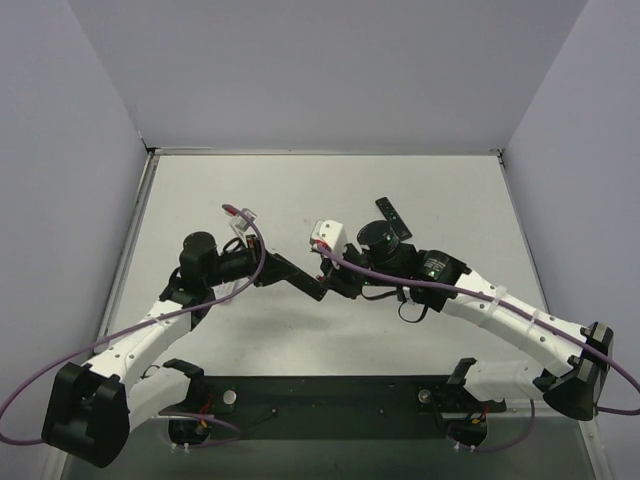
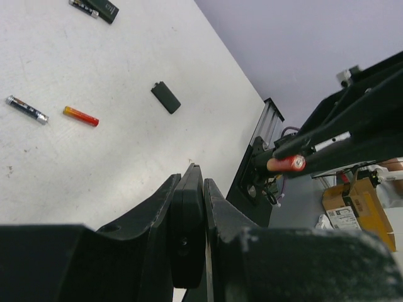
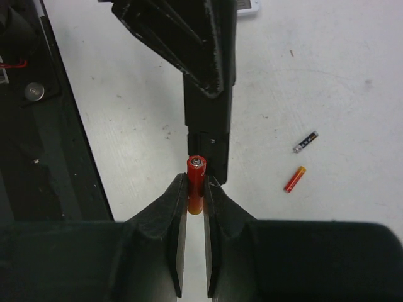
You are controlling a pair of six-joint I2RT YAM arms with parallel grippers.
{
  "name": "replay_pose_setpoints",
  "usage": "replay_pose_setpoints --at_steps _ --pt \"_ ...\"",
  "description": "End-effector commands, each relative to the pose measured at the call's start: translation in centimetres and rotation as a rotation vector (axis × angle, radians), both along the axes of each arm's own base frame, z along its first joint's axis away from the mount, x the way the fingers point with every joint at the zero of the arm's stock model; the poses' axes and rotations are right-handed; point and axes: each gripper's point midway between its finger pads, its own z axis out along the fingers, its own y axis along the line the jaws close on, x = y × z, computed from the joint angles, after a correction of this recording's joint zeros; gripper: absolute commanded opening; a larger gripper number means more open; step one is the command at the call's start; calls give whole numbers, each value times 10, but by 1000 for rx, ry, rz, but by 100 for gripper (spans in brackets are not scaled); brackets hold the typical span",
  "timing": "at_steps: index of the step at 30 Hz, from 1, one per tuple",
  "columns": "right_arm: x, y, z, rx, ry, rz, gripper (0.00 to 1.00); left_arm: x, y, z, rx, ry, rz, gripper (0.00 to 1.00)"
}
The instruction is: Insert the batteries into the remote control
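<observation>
The left gripper [image 2: 191,181] reaches in from the left over the pale grey table [image 1: 250,190], its fingers pressed together on a slim black plastic remote control [image 3: 208,119], which it holds clear of the table surface, pointing toward the other arm. In the left wrist view the remote control shows edge-on as a thin dark slab clamped between the two black fingers. Just to the right, the right gripper [image 3: 196,189] meets it nearly tip to tip above the middle of the table. That gripper is pinching a small red cylindrical battery [image 3: 196,173] between its fingertips. The battery sticks out past the fingertips with its metal-capped end forward, right at the near end of the remote control; whether the two touch cannot be told. Three more cells lie loose on the table, two of them close to each other but apart: a dark grey battery [image 3: 305,142] and a red-and-orange battery [image 3: 294,179]. A small black rectangular cover [image 2: 165,97] lies flat on the table, apart from them. Further right and toward the back, a second black remote with buttons [image 1: 393,218] rests flat on the table beside the right arm's wrist.
</observation>
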Motion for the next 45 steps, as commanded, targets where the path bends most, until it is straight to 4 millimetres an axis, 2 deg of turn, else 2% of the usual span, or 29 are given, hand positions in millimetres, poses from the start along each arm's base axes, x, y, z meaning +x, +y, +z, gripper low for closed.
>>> replay_pose_setpoints --at_steps 1,5,12,30,35,39,45 --pt "-7 15 12 109 -6 -15 0 10 -11 37 -115 -95 25 0" --pt "-5 14 -2 71 -23 -29 0 6 -21 42 -132 -88 3 0" --pt "-5 17 -8 65 -27 -32 0 -2 -31 47 -145 -90 -18 0" --pt "-1 0 -37 -22 -46 -67 0 -3 -33 59 -218 -49 -1 0" --pt "-1 -2 -26 4 -75 -69 0 -3 -33 54 -203 -44 -6 0" --pt "-4 2 -6 72 -109 -46 0 0 -33 40 -163 -19 11 0" --pt "-4 2 3 112 -144 -41 0 1 -33 32 -154 0 14 0"
